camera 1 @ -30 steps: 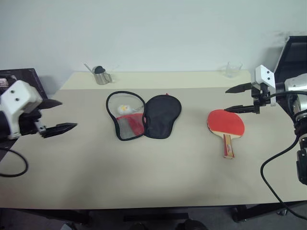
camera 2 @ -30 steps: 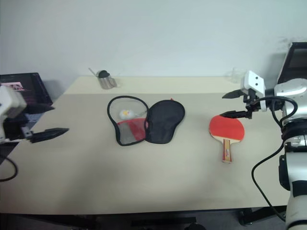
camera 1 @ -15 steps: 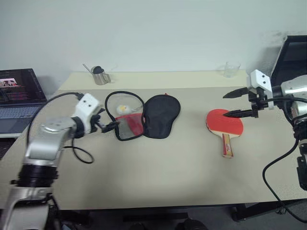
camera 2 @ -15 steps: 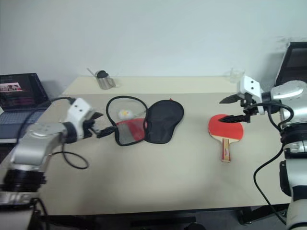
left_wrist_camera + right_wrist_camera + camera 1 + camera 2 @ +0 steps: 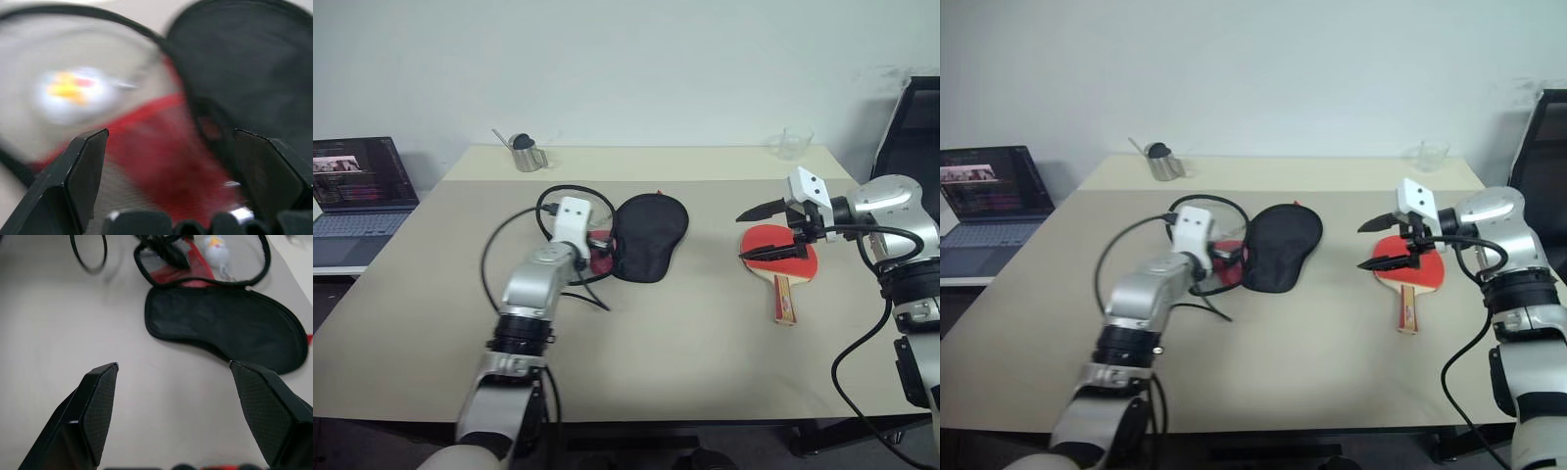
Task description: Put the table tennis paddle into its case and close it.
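Left claw (image 5: 166, 176) spread wide at the unzipped black-and-red paddle-shaped case (image 5: 646, 233), likely to steady it; right claw (image 5: 756, 233) wide, empty, over the red-faced wooden-handled paddle (image 5: 781, 257) lying flat on the beige surface (image 5: 685, 333).

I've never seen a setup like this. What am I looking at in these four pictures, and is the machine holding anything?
This is a humanoid robot with two arms, each ending in two black jaws. The two wide pictures come from cameras in its head, looking down over a beige table. The two close-up pictures come from cameras on its wrists, looking out along the jaws.

On the table lies a paddle case, unzipped and spread open, with a small white ball keychain on its open half. To its right lies the table tennis paddle, red face up. At the back stand a metal cup and a clear glass; a laptop sits off to the left.

The left gripper hangs open just over the case; the right gripper hangs open above the paddle. Neither holds anything.
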### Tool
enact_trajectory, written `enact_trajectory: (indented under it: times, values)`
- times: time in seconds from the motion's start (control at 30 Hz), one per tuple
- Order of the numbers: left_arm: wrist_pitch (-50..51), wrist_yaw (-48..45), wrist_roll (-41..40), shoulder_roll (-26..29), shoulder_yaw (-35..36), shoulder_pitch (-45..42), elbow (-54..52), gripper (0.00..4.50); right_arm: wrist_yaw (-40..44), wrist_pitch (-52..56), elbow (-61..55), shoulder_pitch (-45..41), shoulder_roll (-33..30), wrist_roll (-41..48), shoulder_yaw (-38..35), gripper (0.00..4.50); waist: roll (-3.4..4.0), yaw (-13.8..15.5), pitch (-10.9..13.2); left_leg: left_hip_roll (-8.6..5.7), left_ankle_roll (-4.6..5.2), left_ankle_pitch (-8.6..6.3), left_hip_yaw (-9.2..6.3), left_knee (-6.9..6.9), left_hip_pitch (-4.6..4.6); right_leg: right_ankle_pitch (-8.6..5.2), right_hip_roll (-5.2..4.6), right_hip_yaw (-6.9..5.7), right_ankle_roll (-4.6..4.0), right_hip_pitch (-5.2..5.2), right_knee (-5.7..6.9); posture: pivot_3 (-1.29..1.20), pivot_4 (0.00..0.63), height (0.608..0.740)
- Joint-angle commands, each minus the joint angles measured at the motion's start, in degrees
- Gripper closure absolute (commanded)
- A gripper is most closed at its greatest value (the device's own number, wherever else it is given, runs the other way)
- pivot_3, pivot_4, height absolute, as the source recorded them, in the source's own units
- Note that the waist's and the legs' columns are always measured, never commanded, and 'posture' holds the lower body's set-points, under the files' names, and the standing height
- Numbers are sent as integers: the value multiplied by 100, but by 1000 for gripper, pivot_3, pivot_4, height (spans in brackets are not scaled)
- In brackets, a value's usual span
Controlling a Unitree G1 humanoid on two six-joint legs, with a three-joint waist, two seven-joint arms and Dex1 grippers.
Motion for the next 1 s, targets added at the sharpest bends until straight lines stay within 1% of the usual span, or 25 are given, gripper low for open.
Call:
enact_trajectory:
  times: [0.03, 0.17, 0.27, 0.47, 0.57, 0.6, 0.63, 0.67, 0.7, 0.8, 0.9, 1.0]
  values:
    - [-380, 231, 36, -181, 78, -405, 251, 0, 31, 99, -312, 0, -72, 158, -139, 558, 0, 0, 0, 0, 0, 0, 0, 4, 0, 1, 1, 0, 0, 0, 2, 0, 150, 740]
    - [-625, 824, 130, -458, 223, -558, 945, 0, -21, 153, -403, 49, -117, 173, -164, 558, 0, 4, 0, 1, 0, 0, -3, 18, 2, 7, 1, 0, 4, 9, 2, 0, 150, 740]
    - [-669, 949, 76, -704, 231, -618, 1324, 0, -28, 204, -489, 94, -189, 187, -194, 558, -1, 11, 1, -1, 14, -9, -3, 31, 9, 9, 1, -1, 10, 28, -4, 0, 150, 740]
    - [-627, 1254, 114, -1110, 213, -776, 1969, 0, -161, 233, -600, 142, -265, 153, -198, 558, -4, 35, 2, -9, 18, -11, -3, 45, 4, 15, 1, -1, 20, 32, -8, 0, 150, 740]
    - [-671, 1346, 36, -1237, 340, -895, 2303, 0, -197, 254, -661, 166, -288, 163, -205, 558, -4, 40, 2, -10, 18, -11, -5, 47, 8, 15, 1, -3, 21, 37, -8, 0, 150, 740]
    - [-673, 1364, 12, -1266, 378, -925, 2349, 382, -212, 255, -671, 174, -295, 161, -210, 529, -4, 40, 2, -10, 18, -12, -5, 47, 10, 15, 1, -4, 21, 41, -8, 0, 150, 740]
    - [-691, 1378, 23, -1283, 379, -945, 2370, 577, -227, 258, -679, 182, -302, 161, -215, 529, -4, 40, 2, -10, 18, -12, -6, 47, 12, 15, 1, -5, 21, 43, -8, 0, 150, 740]
    - [-703, 1380, 29, -1302, 378, -960, 2374, 875, -250, 266, -696, 196, -310, 164, -223, 529, -4, 40, 2, -10, 18, -12, -6, 48, 14, 15, 1, -5, 21, 45, -8, 0, 150, 740]
    - [-713, 1381, 44, -1308, 366, -968, 2375, 1262, -267, 276, -716, 212, -316, 172, -229, 529, -4, 45, 2, -10, 18, -12, -7, 48, 15, 15, 0, -5, 21, 47, -9, 0, 150, 740]
    - [-683, 1385, 74, -1304, 355, -969, 2379, 2185, -316, 293, -779, 279, -323, 183, -247, 529, -4, 55, 2, -12, 18, -12, -7, 47, 13, 15, 0, -7, 22, 48, -11, 0, 150, 740]
    - [-577, 1425, 115, -1303, 328, -929, 2306, 3267, -372, 312, -832, 336, -328, 182, -270, 529, -4, 64, 2, -13, 17, -12, -8, 47, 13, 17, 0, -7, 25, 50, -15, 0, 150, 740]
    - [-509, 1540, 125, -1370, 339, -868, 2186, 4180, -442, 273, -896, 419, -379, 114, -245, 529, -4, 77, 2, -16, 17, -12, -8, 48, 13, 18, -1, -7, 27, 51, -16, 0, 150, 740]
